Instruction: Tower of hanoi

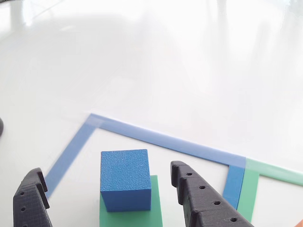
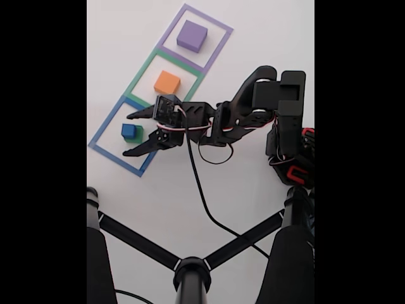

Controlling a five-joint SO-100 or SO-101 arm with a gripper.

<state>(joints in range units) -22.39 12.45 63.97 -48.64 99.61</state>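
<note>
End effector [image 2: 138,131] open, jaws either side of blue cube [image 1: 125,178], which sits on green block [image 1: 156,210] inside blue tape square [image 2: 104,128]. Orange block [image 2: 167,82] and purple block [image 2: 192,35] each alone in own squares. Looks mid-task, stacking mostly left.

The desk [image 2: 253,38] is white and shiny. Three tape squares lie on it in a row: a blue tape square [image 2: 104,130], a green tape square [image 2: 144,68] and a purple tape square [image 2: 218,28]. A green block [image 2: 138,135] sits in the blue one, an orange block [image 2: 167,82] in the green one, a purple block [image 2: 192,35] in the purple one.
</note>
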